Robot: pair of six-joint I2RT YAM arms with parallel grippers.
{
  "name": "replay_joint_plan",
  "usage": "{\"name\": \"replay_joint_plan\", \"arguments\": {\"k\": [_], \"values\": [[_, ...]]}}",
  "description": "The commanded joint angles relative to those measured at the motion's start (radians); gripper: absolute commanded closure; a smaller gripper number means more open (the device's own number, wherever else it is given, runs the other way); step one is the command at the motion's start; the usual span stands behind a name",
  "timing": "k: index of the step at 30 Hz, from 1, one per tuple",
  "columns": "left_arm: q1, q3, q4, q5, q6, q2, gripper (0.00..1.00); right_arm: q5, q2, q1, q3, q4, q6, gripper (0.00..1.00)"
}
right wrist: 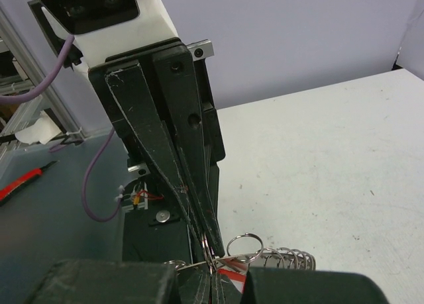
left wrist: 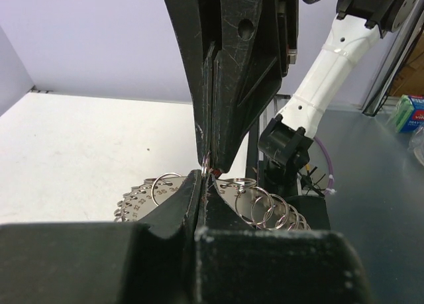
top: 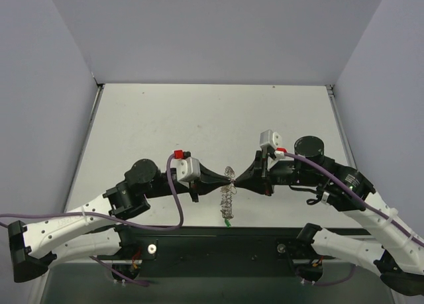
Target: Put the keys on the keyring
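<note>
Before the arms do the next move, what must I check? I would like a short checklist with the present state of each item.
1. Left gripper shut on the keyring: ok.
2. Right gripper shut: ok; what it pinches: cannot tell.
3. Keyring hanging between both grippers: ok.
4. Green key hanging at the ring's lower end: ok.
5. Red piece by the right tips, threaded or not: cannot tell.
6. Room between the two grippers: not ok, their tips meet.
</note>
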Motion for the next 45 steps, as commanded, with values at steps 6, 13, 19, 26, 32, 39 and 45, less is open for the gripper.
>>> {"name": "replay_joint_plan", "arguments": {"k": [6,13,19,26,32,39,45], "values": [[-0.001,0.011,0.264,0.0,-0.035,-0.065,1.0,-0.013,-0.014,0.0,-0.019,0.021,-0.008,1.0],[-0.003,-0.018,0.338,0.013,-0.043,-0.078,1.0,-0.019,-0.011,0.0,-0.024,0.028,-0.009,1.0],[-0.001,-0.033,0.404,0.032,-0.045,-0.065,1.0,-0.023,-0.004,-0.001,-0.027,0.028,-0.011,1.0],[0.004,-0.035,0.485,0.07,-0.052,-0.035,1.0,-0.033,0.002,-0.001,-0.03,0.03,-0.012,1.0],[0.01,-0.035,0.54,0.093,-0.066,-0.012,1.0,-0.039,0.011,-0.001,-0.032,0.03,-0.015,1.0],[0.011,-0.032,0.612,0.109,-0.08,0.021,1.0,-0.04,0.015,-0.003,-0.041,0.028,-0.02,1.0],[0.013,-0.032,0.688,0.127,-0.109,0.067,1.0,-0.036,0.009,-0.004,-0.047,0.028,-0.025,1.0]]}}
